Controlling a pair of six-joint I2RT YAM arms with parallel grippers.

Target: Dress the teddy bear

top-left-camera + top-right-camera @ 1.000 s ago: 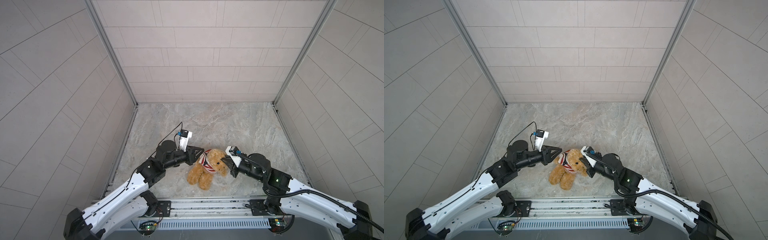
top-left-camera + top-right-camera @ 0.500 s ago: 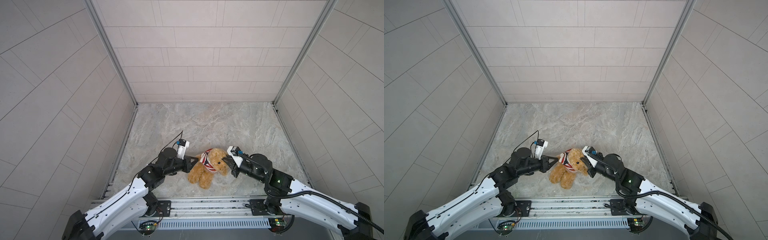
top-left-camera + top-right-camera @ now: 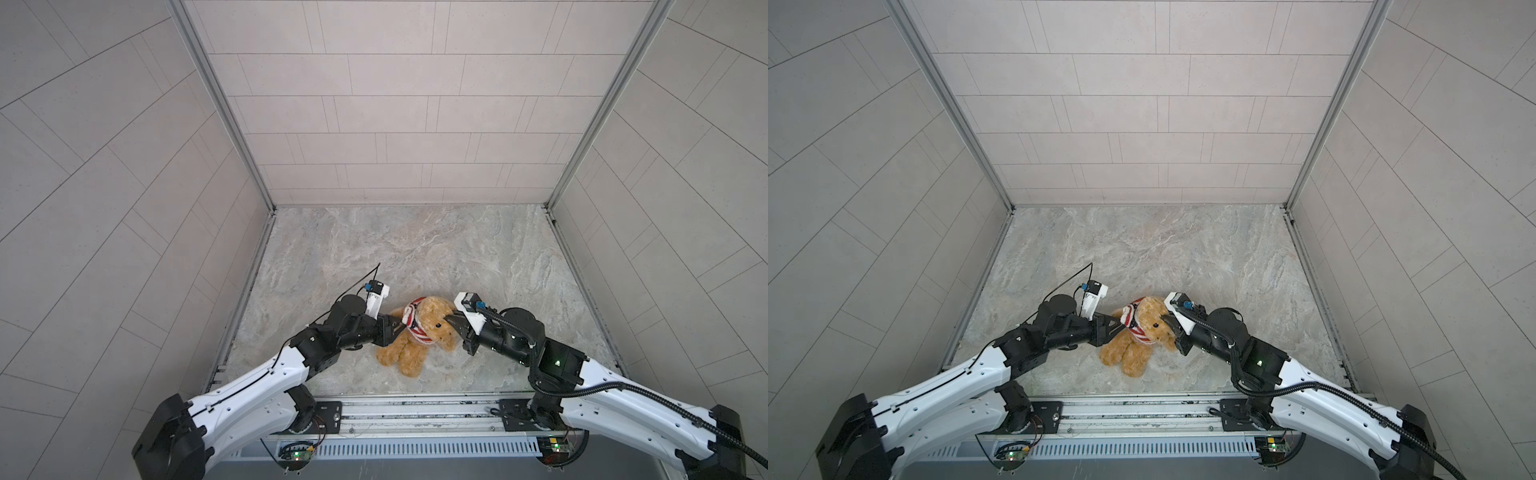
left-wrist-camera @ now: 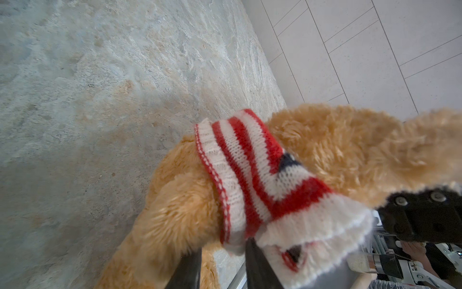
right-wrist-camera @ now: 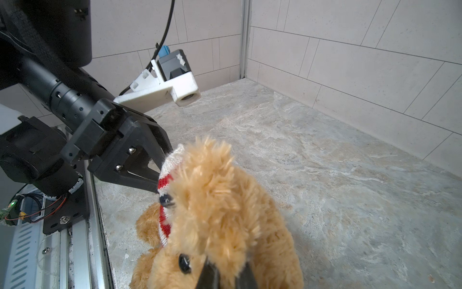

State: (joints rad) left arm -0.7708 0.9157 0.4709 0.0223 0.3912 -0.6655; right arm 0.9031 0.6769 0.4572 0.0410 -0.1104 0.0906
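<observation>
Teddy bear [image 3: 405,353] sits near the front of the marbled tabletop [image 3: 415,257] in both top views, a striped sweater [image 3: 413,328] bunched round its neck. The left gripper [image 3: 397,328] meets the sweater from one side and the right gripper [image 3: 449,322] meets the head from the other.

In the left wrist view, the left gripper's fingers [image 4: 260,270] stand parted, with the sweater [image 4: 245,170] hem draped at their tips.

In the right wrist view, the right gripper [image 5: 226,275] is pressed together, pinching fur on the teddy bear [image 5: 220,205] beside its eye.
</observation>
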